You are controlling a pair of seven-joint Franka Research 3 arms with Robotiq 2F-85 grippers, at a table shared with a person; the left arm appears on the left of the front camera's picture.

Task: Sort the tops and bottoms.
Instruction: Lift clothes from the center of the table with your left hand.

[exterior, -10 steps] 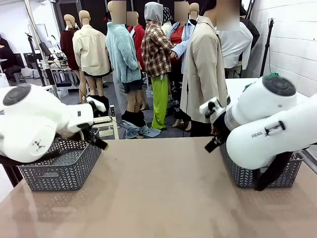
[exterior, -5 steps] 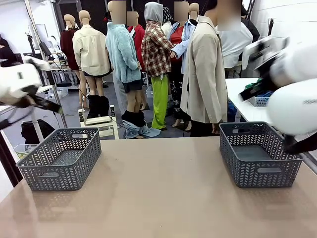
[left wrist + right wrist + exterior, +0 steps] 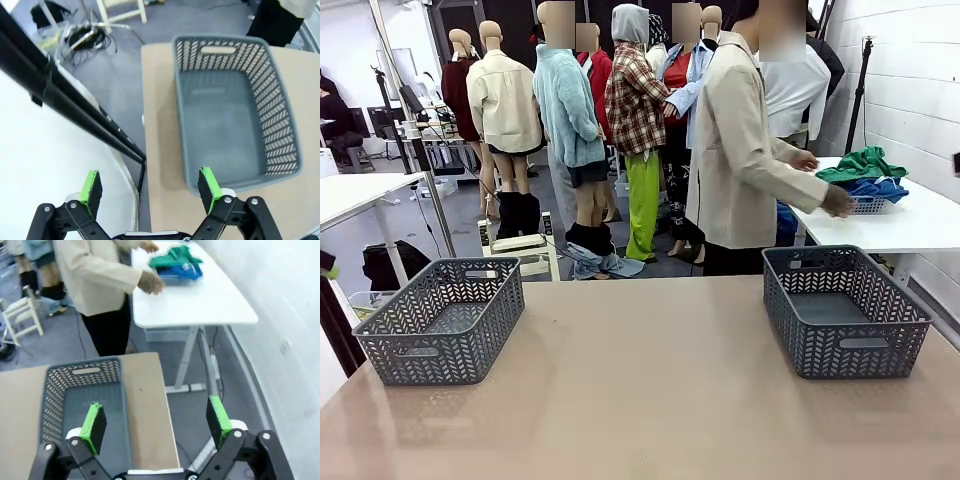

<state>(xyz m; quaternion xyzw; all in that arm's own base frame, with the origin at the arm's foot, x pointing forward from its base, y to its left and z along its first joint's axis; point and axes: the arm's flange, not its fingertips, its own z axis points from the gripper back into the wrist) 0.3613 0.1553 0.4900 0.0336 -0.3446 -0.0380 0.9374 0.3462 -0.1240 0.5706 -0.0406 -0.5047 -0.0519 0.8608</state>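
The tops, a bright blue garment [image 3: 880,187], lie under the bottoms, an emerald green garment [image 3: 860,163], in a pile on a white side table [image 3: 920,225] at the far right. A person in a beige coat [image 3: 735,150] reaches a hand [image 3: 837,202] to that pile. In the right wrist view the green garment [image 3: 175,255] lies over the blue one [image 3: 181,271], far beyond my open right gripper [image 3: 156,424]. My left gripper [image 3: 150,185] is open and empty, hanging off the table's left edge beside a grey basket [image 3: 225,44].
Two empty grey mesh baskets stand on the tan table, one at the left [image 3: 440,345] and one at the right [image 3: 850,348]. The right basket [image 3: 52,390] lies below my right gripper's left finger. Between the baskets the tabletop [image 3: 640,380] is bare.
Both arms have swung up and outward, out of the front view. The person has turned and reached a hand to the clothes on the side table.
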